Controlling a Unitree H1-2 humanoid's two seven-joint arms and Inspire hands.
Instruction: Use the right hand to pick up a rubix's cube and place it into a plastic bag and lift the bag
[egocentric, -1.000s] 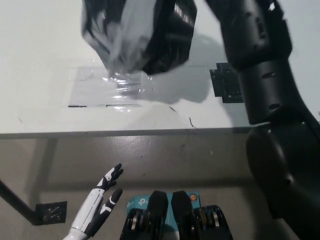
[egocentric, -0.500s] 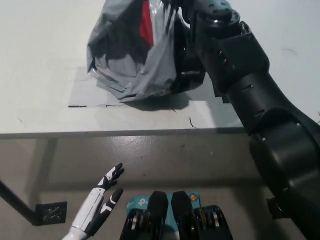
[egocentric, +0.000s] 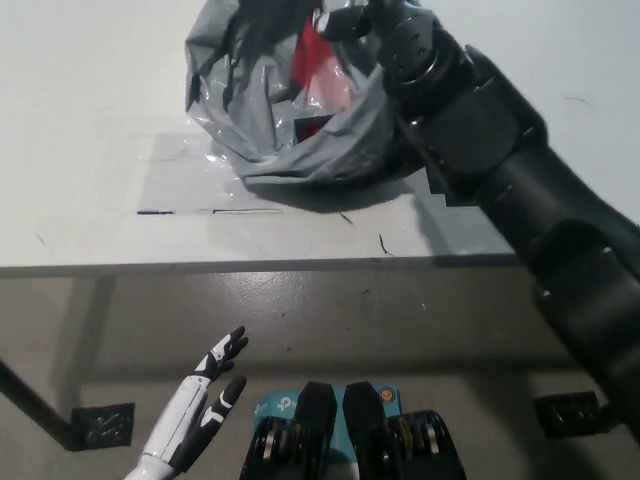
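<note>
One plastic bag, one red-faced cube inside it, one white table.

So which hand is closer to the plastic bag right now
Right. The right hand is at the plastic bag's rim on the table; the left hand hangs open below the table edge.

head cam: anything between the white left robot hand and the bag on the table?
Head view: only bare floor and the table front edge lie between the left robot hand and the plastic bag.
</note>
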